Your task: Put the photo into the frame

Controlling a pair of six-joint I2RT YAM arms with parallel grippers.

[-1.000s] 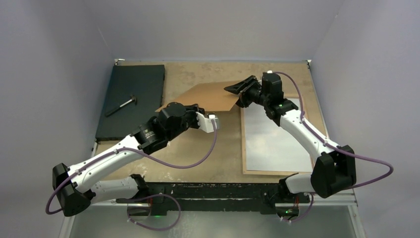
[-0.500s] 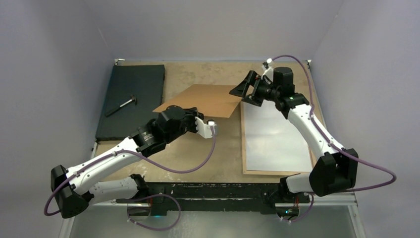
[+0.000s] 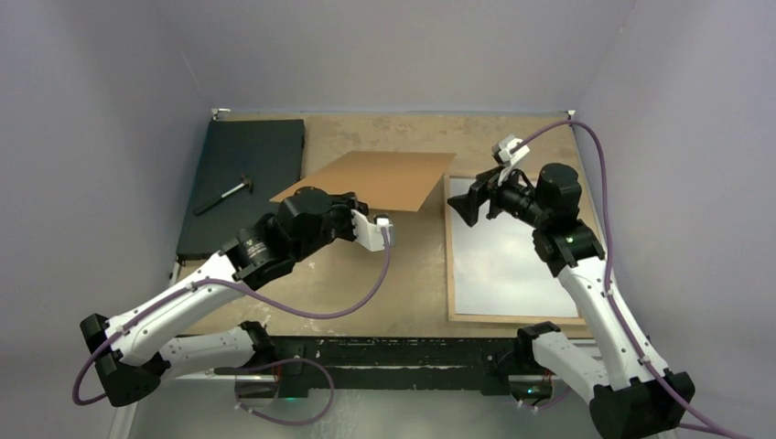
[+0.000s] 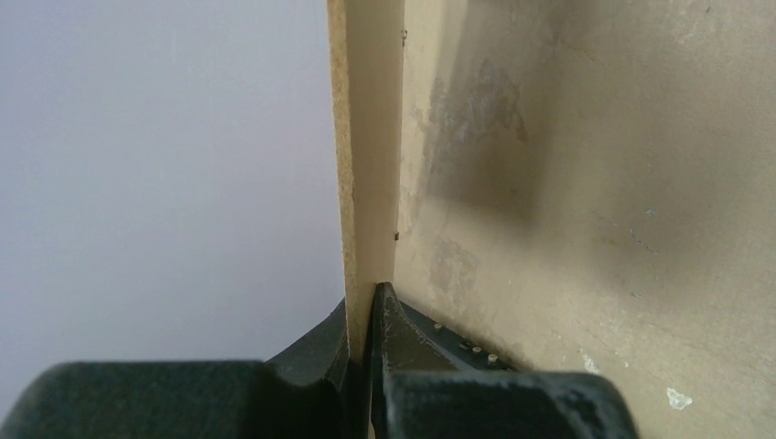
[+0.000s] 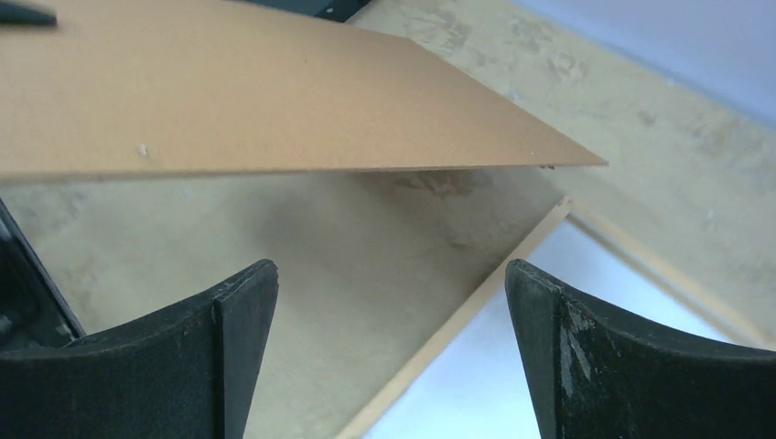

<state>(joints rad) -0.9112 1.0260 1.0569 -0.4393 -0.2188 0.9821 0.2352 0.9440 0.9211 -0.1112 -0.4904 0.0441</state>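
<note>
As the overhead camera looks down on a worn tan table, the left arm reaches in from the near left. The left jaws are clamped on the near edge of a brown backing panel, holding it raised and tilted above the middle of the table. On the right side of the table the frame lies flat with its light wooden rails showing. A plain white sheet fills it, apparently the photo lying back up. The right arm bends over the frame, and the right jaws stand wide apart with nothing between them, near the frame's far left corner and just clear of the panel's right edge. A flat black board lies at the far left with a small dark-handled tool on it. From the left wrist, the left jaws are pressed together on the backing panel, which is seen edge-on running straight away from the camera, with the table to its right. From the right wrist, the two dark fingers of the right jaws sit spread at the lower corners, empty. The backing panel slopes across the top with the table beneath it. One wooden rail of the frame runs diagonally between the fingers, with the photo white inside it.
</note>
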